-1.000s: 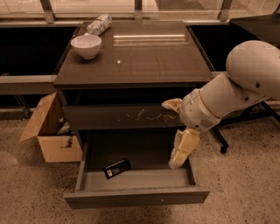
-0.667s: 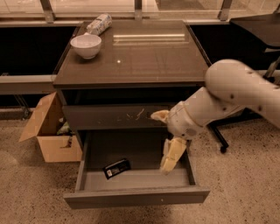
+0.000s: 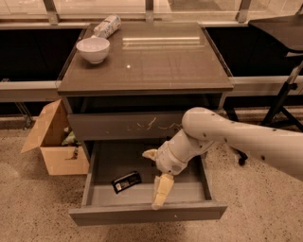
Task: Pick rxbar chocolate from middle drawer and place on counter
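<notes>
Shifted leftward, the pincer (image 3: 152, 180) hangs splayed and empty at three o'clock of the rxbar chocolate (image 3: 126, 182), lining up its grasp.

Speckled floor (image 3: 265, 217) below the gripper (image 3: 156, 172) (it hangs in the middle drawer (image 3: 142, 213)); cardboard box (image 3: 52, 142) well left, windows (image 3: 94, 5) far above.

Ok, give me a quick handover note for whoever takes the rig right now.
Gripper: open, holding nothing, over the middle drawer, just right of the rxbar chocolate.
Rxbar chocolate: flat on the drawer floor, left of centre, untouched.
Middle drawer: pulled open.
Counter: has a white bowl and a pale packet at back left; no bar on it.
Left: grasp the bar, lift it out, set it on the counter.
</notes>
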Available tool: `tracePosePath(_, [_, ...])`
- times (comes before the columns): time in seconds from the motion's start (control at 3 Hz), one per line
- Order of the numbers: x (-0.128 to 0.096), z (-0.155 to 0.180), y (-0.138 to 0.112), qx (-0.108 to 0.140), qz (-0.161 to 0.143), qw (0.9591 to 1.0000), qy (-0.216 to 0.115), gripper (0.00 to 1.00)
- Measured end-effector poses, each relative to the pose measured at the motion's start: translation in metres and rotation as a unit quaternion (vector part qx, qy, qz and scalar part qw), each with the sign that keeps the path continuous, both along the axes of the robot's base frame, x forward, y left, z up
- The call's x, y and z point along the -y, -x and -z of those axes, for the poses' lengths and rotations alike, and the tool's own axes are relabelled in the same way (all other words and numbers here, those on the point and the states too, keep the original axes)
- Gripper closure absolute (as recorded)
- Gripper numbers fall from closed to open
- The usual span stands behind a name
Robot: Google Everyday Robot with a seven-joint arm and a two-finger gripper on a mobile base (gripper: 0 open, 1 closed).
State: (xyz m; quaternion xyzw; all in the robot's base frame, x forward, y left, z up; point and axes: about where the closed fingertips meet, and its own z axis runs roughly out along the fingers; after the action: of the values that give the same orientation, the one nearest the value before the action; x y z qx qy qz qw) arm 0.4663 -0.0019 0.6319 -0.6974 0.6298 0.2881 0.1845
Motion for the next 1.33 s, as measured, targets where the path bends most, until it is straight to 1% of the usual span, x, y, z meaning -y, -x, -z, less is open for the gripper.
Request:
tracePosePath(0.33, [-0.018, 0.054, -0.022, 0.01, 0.024, 0.9996, 0.011, 0.0])
tracePosePath(0.67, [-0.018, 0.054, -0.022, 0.01, 0.024, 0.9996, 0.011, 0.0])
tracePosePath(1.0, [-0.023, 0.069, -0.03, 0.011, 0.022, 0.9997, 0.002, 0.0])
tracePosePath(1.33, [-0.029, 0.095, -0.052, 0.02, 0.021, 0.9996, 0.0, 0.0])
